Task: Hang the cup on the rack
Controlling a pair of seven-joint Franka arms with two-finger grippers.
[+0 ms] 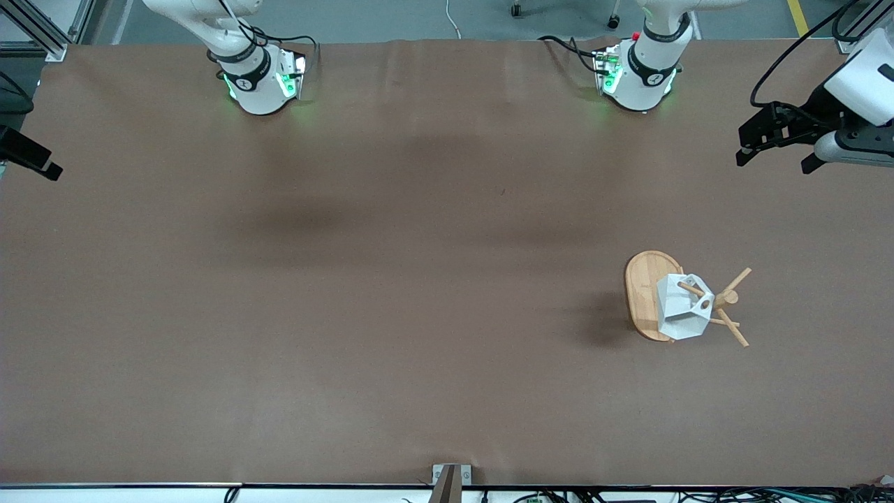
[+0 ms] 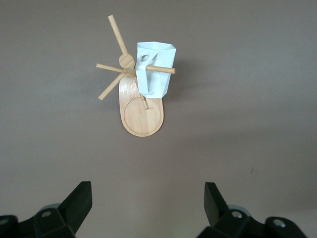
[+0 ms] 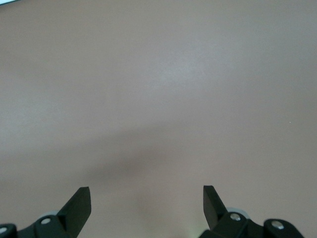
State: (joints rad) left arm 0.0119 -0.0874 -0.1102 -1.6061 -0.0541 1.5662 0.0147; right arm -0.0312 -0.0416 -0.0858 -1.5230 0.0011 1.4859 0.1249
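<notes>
The white faceted cup hangs on a peg of the bamboo rack, with the peg through the hole in its tab. The rack stands toward the left arm's end of the table. In the left wrist view the cup and the rack lie well clear of the open, empty left gripper. In the front view the left gripper is up over the table's edge at the left arm's end, apart from the rack. The right gripper is open and empty over bare table.
The brown table is bare apart from the rack. The two arm bases stand along the table's edge farthest from the front camera. A dark piece of equipment juts in at the right arm's end.
</notes>
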